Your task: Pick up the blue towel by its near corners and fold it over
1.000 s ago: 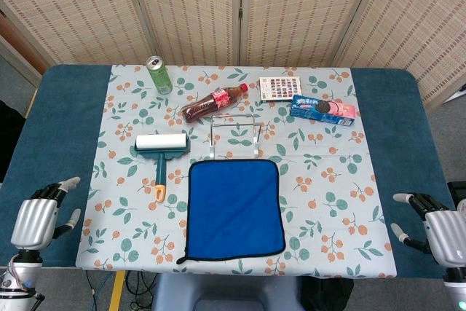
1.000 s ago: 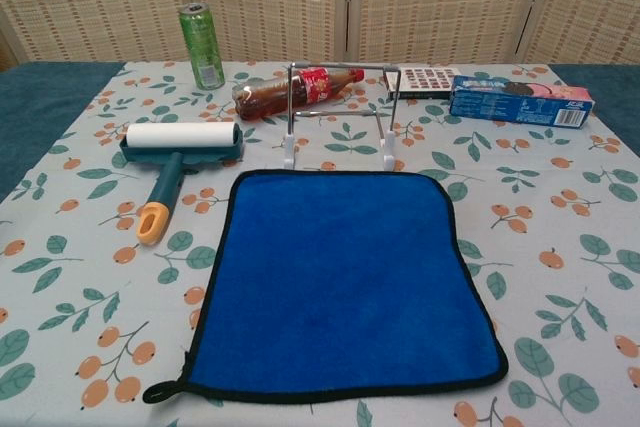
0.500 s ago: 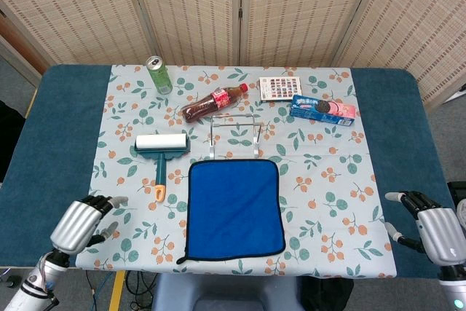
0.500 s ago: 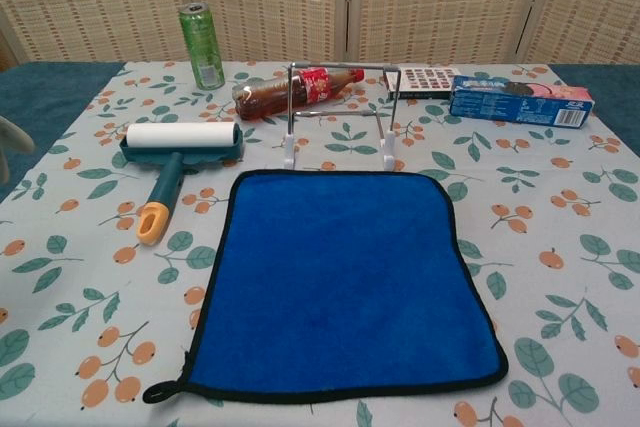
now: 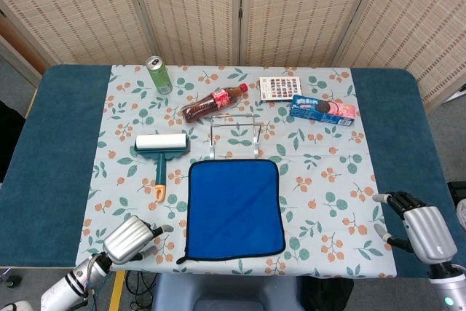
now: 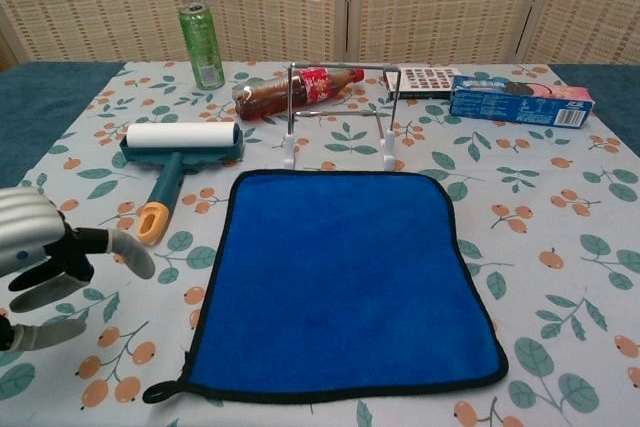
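Hovering low over the near-left part of the fruit-and-leaf patterned tablecloth (image 5: 328,180), the silver left hand (image 5: 129,239) holds nothing, fingers apart, its arm cut off by the frame's lower edge. Just right of it, untouched, the flat blue towel with black edging (image 5: 234,209) lies spread on the cloth, which covers a dark teal table (image 5: 51,143) before woven reed screens (image 5: 240,5). Well right of the towel, the silver right hand (image 5: 419,227) hangs released, fingers spread, beyond the cloth's edge, its wrist cropped.
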Controlling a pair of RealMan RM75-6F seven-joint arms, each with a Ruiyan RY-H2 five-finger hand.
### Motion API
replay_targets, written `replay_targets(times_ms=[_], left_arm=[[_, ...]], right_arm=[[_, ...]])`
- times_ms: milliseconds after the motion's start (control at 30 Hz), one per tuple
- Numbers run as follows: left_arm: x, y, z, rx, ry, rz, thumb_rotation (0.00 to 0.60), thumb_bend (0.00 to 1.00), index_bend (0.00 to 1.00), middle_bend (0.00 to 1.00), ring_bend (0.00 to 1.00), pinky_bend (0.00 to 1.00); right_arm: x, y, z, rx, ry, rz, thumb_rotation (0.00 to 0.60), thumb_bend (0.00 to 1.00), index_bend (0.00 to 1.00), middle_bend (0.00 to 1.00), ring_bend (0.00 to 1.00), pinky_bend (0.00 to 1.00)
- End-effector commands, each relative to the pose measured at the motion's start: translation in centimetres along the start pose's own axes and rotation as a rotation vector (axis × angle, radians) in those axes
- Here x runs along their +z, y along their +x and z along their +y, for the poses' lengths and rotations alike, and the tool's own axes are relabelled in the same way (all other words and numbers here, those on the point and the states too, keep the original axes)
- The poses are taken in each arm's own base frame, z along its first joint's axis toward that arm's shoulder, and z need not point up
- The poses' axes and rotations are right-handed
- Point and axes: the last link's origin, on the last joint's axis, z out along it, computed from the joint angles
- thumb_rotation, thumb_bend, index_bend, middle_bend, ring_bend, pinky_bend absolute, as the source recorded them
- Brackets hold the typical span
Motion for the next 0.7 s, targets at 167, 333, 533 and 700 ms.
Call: replay_targets(times_ms=[167,333,533,700], left_arm=[[1.7,-1.7,1.5,0.020,-0.076,-0.048,0.600,0.31,0.29,0.98,0.92,1.00],[2.4,-2.4,2.1,0.013,-0.087,-0.057,0.600,0.31,0.30,1.00,0.93,1.00],[2.9,-3.0,2.6,0.003,-0.095,-0.073,0.600,0.31,0.30,1.00,0.93,1.00],[3.5,-3.3,3.2,-0.009,-0.104,-0.083,0.600,0.31,0.30,1.00,0.93,1.00]], right_arm=[[0.1,-0.1,-0.1,0.000,0.003,-0.006,0.600,0.25,0.32,0.37,0.31,0.51],[0.1,-0.1,0.0,0.001,0.001,-0.005,0.600,0.25,0.32,0.37,0.32,0.51],[0.0,0.0,0.1,0.001,-0.002,-0.003,0.600,0.25,0.32,0.37,0.32,0.51],[-0.1,0.0,0.1,0.007,0.000,0.000,0.600,0.25,0.32,0.37,0.32,0.51]])
